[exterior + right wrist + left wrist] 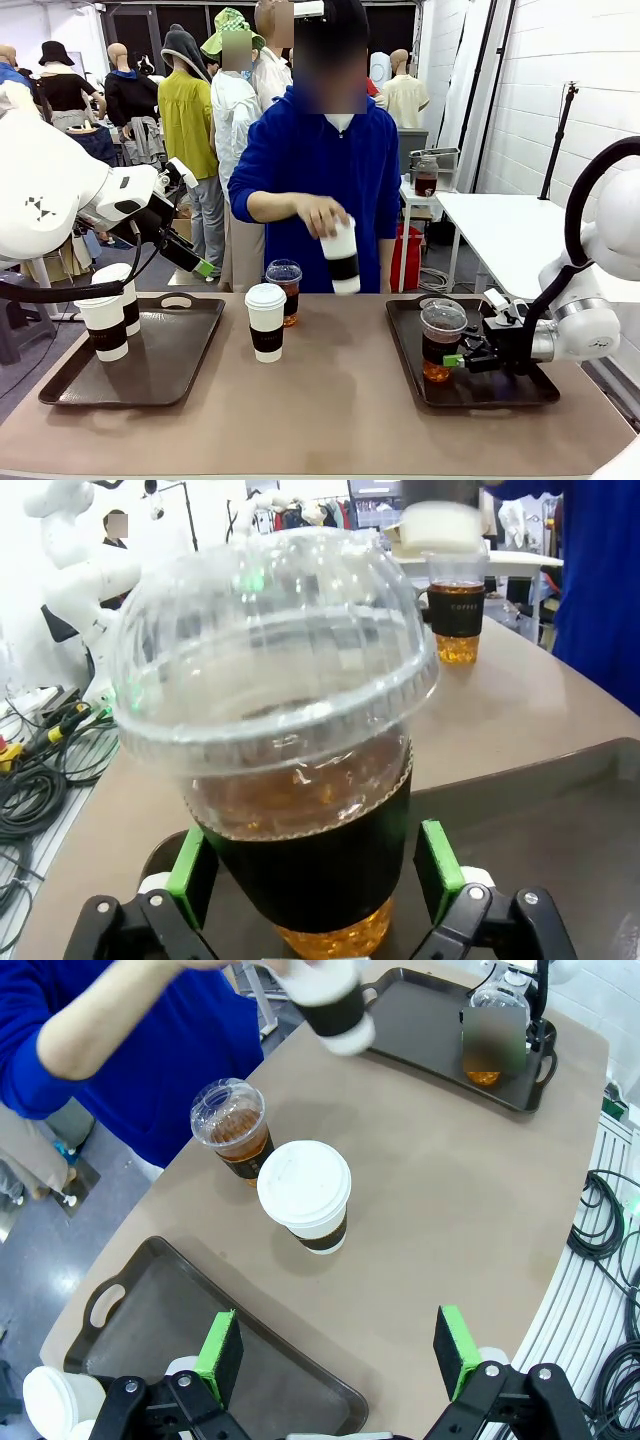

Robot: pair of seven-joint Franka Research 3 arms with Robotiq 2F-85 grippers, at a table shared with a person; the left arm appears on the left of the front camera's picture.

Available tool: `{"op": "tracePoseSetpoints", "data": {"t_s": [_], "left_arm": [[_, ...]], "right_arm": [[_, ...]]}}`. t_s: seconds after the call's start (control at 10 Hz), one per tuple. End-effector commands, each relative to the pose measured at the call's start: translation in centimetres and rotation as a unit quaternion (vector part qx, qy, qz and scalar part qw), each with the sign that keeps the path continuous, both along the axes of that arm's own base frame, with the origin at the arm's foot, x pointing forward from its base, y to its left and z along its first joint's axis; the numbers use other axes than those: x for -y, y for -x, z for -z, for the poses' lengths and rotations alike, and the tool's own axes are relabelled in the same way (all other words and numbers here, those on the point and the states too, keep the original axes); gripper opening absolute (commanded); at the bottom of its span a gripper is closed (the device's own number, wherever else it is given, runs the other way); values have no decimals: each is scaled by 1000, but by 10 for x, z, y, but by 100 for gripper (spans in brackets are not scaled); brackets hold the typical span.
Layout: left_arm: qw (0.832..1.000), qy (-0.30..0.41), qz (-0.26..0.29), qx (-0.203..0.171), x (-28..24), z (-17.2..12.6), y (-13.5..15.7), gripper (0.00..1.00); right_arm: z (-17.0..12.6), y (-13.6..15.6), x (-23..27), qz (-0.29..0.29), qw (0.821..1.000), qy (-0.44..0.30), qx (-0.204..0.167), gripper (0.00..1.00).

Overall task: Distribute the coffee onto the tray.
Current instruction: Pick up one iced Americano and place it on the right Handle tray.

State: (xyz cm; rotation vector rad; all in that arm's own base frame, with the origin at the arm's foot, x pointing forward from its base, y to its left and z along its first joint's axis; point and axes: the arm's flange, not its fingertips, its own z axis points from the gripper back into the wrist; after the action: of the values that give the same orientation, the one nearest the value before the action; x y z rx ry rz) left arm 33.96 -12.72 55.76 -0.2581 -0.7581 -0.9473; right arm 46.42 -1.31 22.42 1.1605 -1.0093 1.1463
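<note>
Right gripper (456,359) flanks a clear dome-lidded cup (441,340) on the right tray (485,392); whether it squeezes is unclear. Left gripper (205,268) hangs spread, empty, above the smooth dark left tray (170,360), which holds 2 white paper cups (105,330).

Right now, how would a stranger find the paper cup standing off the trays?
Between the left tray and right tray, two cups stand on bare table. Yours is the paper cup, white-lidded, dark-sleeved; the clear cup behind holds amber drink.

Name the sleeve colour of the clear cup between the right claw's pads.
The sleeve is black; the right wrist view shows it best.
</note>
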Motion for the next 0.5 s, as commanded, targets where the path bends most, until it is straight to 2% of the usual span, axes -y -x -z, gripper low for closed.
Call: {"op": "tracePoseSetpoints", "data": {"t_s": [0.0,0.4], "left_arm": [[1000,2,-1,-1,-1,0,0,100],[1000,2,-1,-1,-1,0,0,100]], "right_arm": [[-5,1,2,-3,1000,15,-14,100],[-13,15,22,14,999,25,-20,100]]}}
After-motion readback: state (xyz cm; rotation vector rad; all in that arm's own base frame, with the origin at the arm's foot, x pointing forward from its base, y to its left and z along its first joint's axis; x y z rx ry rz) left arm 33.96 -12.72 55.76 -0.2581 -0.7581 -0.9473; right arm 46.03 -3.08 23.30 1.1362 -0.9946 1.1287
